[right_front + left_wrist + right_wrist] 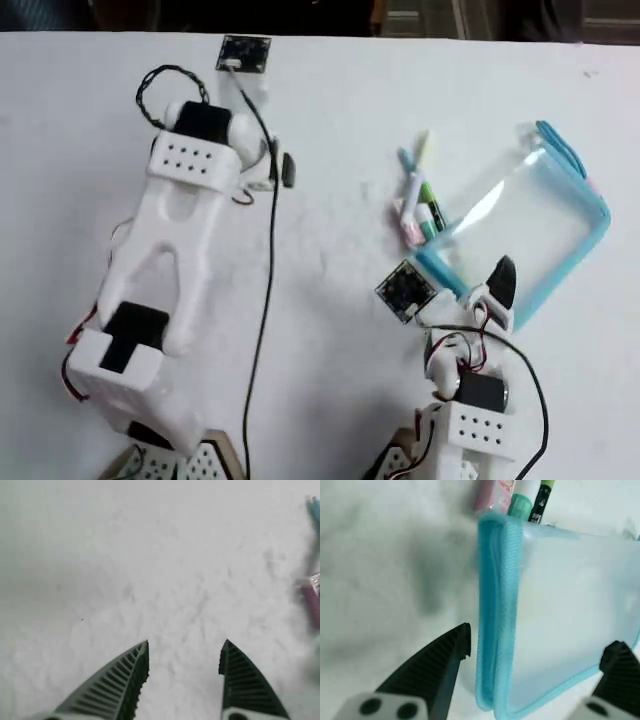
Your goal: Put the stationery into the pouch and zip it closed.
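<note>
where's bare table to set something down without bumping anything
Widest bare patch: table between the left arm's black cable and the pens, in front of the open left gripper. Another lies past the clear pouch, at the far edge. Crowded: pens, pouch and the open right gripper straddling its blue edge.

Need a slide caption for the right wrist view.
Open right gripper straddles the blue-edged pouch corner; markers lie just beyond.
</note>
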You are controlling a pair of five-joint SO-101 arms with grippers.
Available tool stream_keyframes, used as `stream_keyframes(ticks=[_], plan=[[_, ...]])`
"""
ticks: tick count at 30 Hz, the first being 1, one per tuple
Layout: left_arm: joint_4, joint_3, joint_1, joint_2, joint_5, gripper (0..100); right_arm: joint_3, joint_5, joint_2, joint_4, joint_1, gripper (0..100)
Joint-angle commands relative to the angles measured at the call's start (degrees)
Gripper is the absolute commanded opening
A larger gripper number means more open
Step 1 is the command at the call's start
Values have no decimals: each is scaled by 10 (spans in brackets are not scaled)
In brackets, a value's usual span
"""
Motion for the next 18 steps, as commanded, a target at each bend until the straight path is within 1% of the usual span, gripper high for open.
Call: stream_keyframes(ticks=[1,5,7,9,12,14,16,18], plan=[[2,-3,18,-36,-4,241,6,6,18,-22,0,402],[3,-2,28,-36,-4,241,6,6,56,-44,0,399],[3,-3,29,-36,-4,241,5,6,77,-75,0,368],[3,-3,26,-36,-4,241,4,7,102,-105,0,292],[4,-3,24,-36,-4,241,2,7,147,-145,0,140],[6,-3,24,-36,-4,241,-3,7,178,-183,0,62],[11,-5,23,-36,-4,241,-5,7,202,-207,2,25],[11,-5,23,-36,-4,241,-16,4,219,-211,5,17]])
